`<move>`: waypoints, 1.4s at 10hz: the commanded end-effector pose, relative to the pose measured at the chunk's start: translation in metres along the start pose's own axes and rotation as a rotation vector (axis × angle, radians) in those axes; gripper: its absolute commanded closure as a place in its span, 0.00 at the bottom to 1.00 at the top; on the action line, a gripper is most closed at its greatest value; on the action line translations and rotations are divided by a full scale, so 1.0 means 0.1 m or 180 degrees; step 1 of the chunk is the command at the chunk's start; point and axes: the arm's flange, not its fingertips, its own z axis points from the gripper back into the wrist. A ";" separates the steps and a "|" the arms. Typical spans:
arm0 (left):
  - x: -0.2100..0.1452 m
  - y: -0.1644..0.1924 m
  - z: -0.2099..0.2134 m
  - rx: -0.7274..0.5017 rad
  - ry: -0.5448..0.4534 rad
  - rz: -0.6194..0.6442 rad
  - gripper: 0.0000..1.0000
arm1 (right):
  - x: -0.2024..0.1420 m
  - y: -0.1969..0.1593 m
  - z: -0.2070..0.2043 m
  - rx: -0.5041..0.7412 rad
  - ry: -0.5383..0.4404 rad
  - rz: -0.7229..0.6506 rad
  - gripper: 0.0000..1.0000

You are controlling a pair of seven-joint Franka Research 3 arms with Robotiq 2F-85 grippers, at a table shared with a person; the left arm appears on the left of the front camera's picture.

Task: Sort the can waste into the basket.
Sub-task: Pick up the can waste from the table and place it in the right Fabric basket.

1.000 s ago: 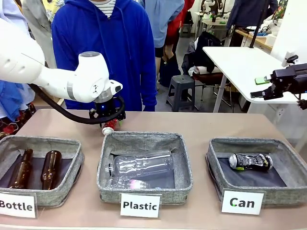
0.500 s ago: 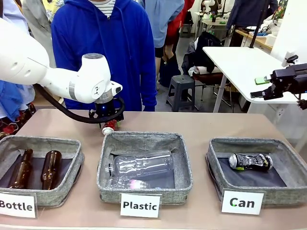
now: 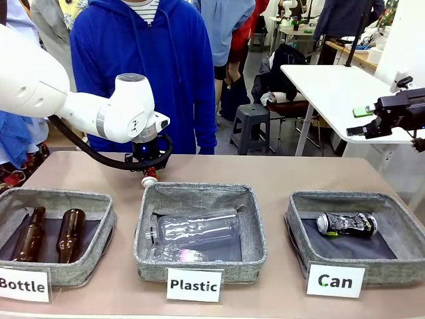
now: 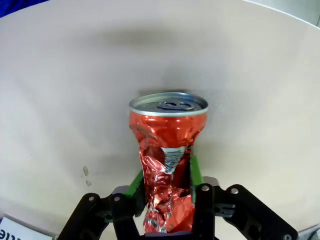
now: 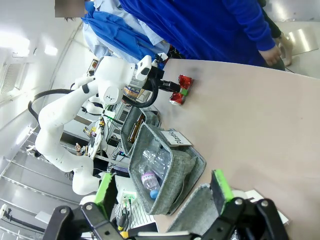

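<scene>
While I watch the front camera, my left gripper (image 3: 149, 178) sits at the far side of the table (image 3: 279, 174), just behind the back wall of the middle basket labelled "Plastic" (image 3: 197, 198). Its wrist camera tells me the grip plainly: the green pads (image 4: 195, 172) are pressed in on the crumpled lower half of the red crushed can (image 4: 167, 160), one on each side, with the silver lid and pull tab pointing away from the gripper. Whether that can is touching the tabletop I cannot tell. From the right wrist camera I also see this can (image 5: 181, 89) in the left gripper's fingers, over the table's far side near the person in the blue hoodie (image 3: 143, 66).

My right gripper (image 5: 162, 192) has its two green-padded fingers spread wide with nothing between them; it hangs off to the right, away from the table.

At the right end of the table stands the grey "Can" basket (image 3: 302, 226), and the black-and-silver crushed can (image 3: 346, 224) lies on its side on the dark liner, toward the back. Two clear plastic bottles (image 3: 196, 229) lie in the middle basket, and two brown glass bottles (image 3: 50, 234) lie in the "Bottle" basket (image 3: 99, 229) on the left.
</scene>
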 end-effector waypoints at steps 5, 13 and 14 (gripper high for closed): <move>-0.03 -0.01 0.45 -0.0163 -0.0251 -0.0047 1.00 | -0.01 0.03 0.00 -0.0050 0.0011 0.0056 0.00; -1.74 0.56 2.33 -0.1710 0.0326 -0.4521 1.00 | -0.01 0.03 0.00 -0.0050 0.0011 0.0056 0.00; -1.91 0.65 2.31 -0.1648 0.0260 -0.5131 1.00 | -0.01 0.03 0.00 -0.0050 0.0011 0.0056 0.00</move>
